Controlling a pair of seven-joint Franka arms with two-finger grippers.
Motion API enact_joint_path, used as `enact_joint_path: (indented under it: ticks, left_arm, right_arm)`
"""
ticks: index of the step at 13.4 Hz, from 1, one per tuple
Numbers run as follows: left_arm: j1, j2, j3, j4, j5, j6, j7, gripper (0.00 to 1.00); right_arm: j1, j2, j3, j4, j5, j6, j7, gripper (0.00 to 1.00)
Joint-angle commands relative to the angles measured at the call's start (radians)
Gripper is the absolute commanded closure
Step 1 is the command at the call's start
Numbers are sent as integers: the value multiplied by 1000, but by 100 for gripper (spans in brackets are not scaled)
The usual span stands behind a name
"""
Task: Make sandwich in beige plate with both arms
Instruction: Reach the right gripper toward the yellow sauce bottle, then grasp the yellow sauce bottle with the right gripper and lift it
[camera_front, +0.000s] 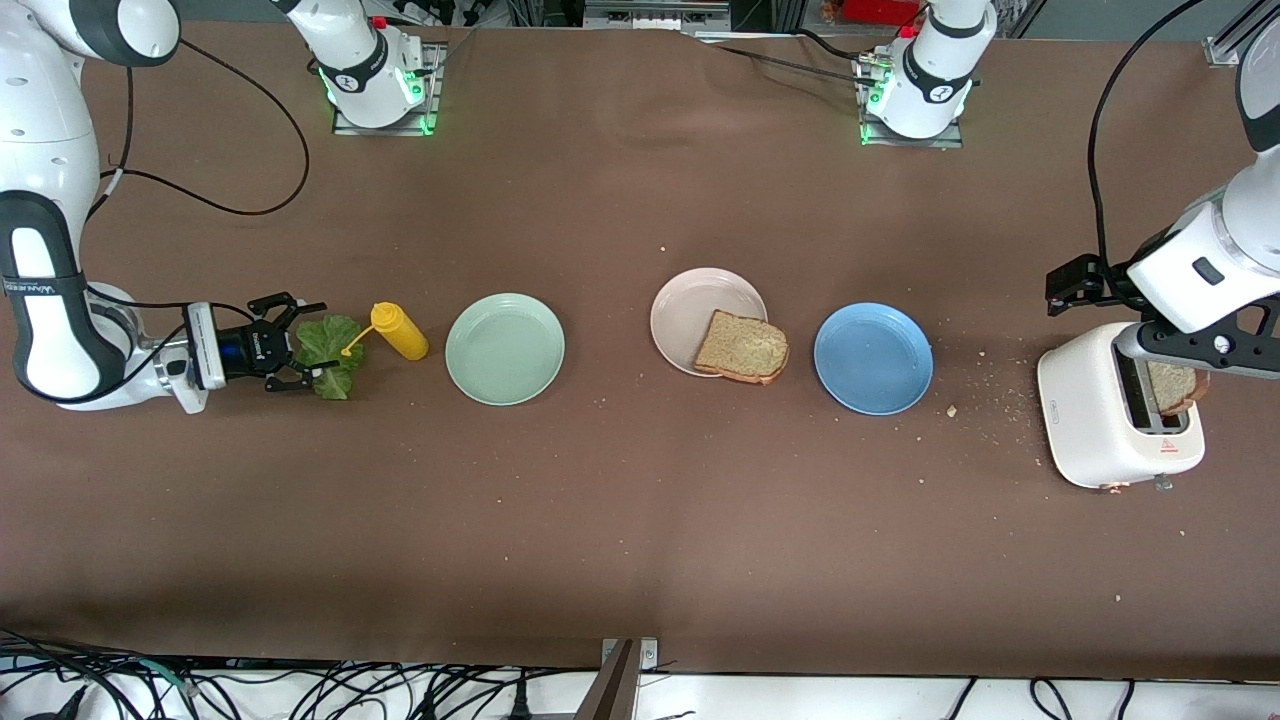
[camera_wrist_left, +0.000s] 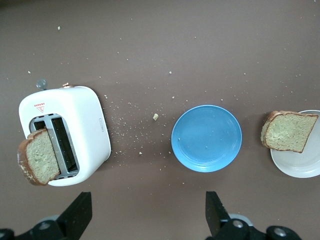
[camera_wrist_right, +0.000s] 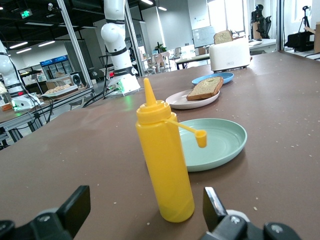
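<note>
— What's the right gripper (camera_front: 300, 352) up to?

— It's down low at the right arm's end of the table, lying almost flat, fingers (camera_wrist_right: 75, 205) spread wide and nothing between them. The lettuce leaf (camera_front: 330, 355) sits right at its tips; from here I can't quite say whether a finger touches it.

— And the yellow thing?

— A mustard bottle (camera_wrist_right: 164, 162), standing upright just beside the lettuce, its cap dangling on a strap. Then comes the mint-green plate (camera_front: 505, 349), bare.

— Where's the bread?

— One slice (camera_front: 742, 346) lies on the beige plate (camera_front: 690, 305), near the middle of the table, hanging out over the rim on the side toward the blue plate (camera_front: 873, 358). The second slice (camera_wrist_left: 38, 157) sticks up out of the white toaster (camera_wrist_left: 75, 112), tilted, at the left arm's end of the table.

— The left gripper?

— The left gripper (camera_wrist_left: 147, 215) hangs above the toaster, fingers (camera_wrist_left: 216, 210) parted as wide as they go, gripping nothing. The slice pokes out just under its black bar in the front view.

— Any mess?

— Crumbs (camera_front: 985, 405) scattered on the brown table (camera_front: 640, 540) between the blue plate and the toaster.
</note>
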Motion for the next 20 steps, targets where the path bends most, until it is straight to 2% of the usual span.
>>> enact_joint_path:
  ticks: [1,6,14,19,20]
  left_arm:
    - [5,-15,-6,-2,18,-14,-8,0]
    - [3,-14,-6,-2,18,-15,-8,0]
    - [3,-14,-6,-2,18,-15,-8,0]
    - [3,-14,-6,-2,18,-15,-8,0]
    - [3,-14,-6,-2,18,-15,-8,0]
  right_arm:
    - [15,-6,14,-29,37,43,-53,0]
    - [95,7,14,-30,118,89,-44,0]
    - [136,16,14,-89,156,112,-50,0]
    - [138,37,13,-104,150,96,-53,0]
    - [140,36,13,-107,150,98,-47,10]
